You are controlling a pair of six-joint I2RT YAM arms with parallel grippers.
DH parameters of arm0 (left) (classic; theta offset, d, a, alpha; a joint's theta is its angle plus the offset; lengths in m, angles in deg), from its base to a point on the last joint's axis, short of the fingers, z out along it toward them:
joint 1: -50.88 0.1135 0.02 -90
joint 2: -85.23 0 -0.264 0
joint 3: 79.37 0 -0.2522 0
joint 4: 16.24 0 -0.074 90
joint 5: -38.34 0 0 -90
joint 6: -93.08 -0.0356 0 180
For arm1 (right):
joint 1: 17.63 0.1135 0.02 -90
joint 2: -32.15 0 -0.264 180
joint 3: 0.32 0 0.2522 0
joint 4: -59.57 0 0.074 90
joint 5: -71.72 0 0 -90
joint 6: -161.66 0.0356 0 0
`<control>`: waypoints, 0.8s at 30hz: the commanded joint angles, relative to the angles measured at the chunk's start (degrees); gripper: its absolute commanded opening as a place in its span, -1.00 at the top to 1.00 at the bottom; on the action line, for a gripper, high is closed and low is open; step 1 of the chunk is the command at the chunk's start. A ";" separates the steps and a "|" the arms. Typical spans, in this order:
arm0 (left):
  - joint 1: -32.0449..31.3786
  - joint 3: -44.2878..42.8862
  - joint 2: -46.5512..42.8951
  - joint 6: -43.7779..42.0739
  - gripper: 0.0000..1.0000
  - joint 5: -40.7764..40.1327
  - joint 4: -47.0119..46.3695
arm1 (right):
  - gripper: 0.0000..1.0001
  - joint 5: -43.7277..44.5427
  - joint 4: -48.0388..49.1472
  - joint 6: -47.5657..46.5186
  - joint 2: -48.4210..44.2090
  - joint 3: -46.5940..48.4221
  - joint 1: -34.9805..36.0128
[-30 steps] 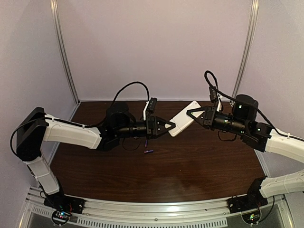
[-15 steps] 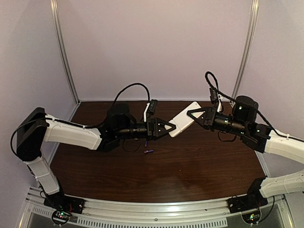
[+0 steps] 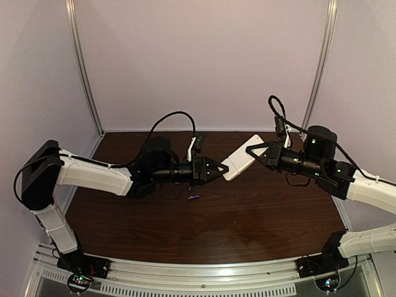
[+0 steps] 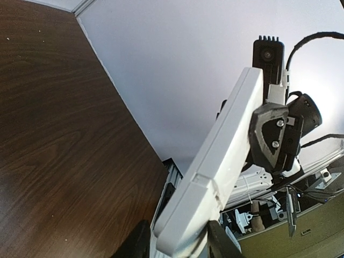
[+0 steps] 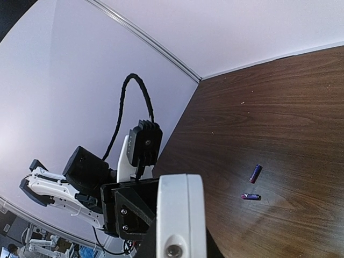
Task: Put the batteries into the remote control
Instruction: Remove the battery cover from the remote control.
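The white remote control point(image 3: 242, 156) hangs in the air above the table, held at its upper right end. My left gripper point(image 3: 218, 168) is part open around its lower left end; in the left wrist view the remote point(image 4: 226, 156) runs up from between the jaws point(image 4: 180, 244). My right gripper point(image 3: 258, 150) is shut on the upper right end; in the right wrist view the remote point(image 5: 180, 209) shows end-on between the jaws point(image 5: 180, 250). Two purple-blue batteries point(image 5: 256, 173) point(image 5: 250, 196) lie on the table below. The top view shows both batteries point(image 3: 194, 198).
The brown wooden table point(image 3: 247, 216) has white walls at the back and sides and a metal rail point(image 3: 198, 275) along the near edge. Black cables loop above both wrists.
The left gripper tip has shifted slightly down. The right gripper and remote have shifted a little to the right. The batteries have not moved.
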 commanded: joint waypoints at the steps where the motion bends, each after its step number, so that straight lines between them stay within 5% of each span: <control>1: -0.03 -0.25 0.49 -0.79 0.30 -0.91 1.69 | 1.00 0.74 1.77 -1.05 -1.38 1.89 -0.24; 7: 0.01 -0.69 0.51 -0.90 0.41 -0.34 1.70 | 1.00 3.34 -1.01 -2.76 -1.59 2.54 -0.24; 14: -0.02 -1.52 0.89 -1.16 0.28 0.02 2.16 | 1.00 3.33 -1.07 -3.27 -1.12 2.26 -0.24; 24: -0.04 -1.39 1.00 -0.66 0.55 1.31 -0.56 | 1.00 5.40 -3.82 -4.56 -0.75 3.00 -0.24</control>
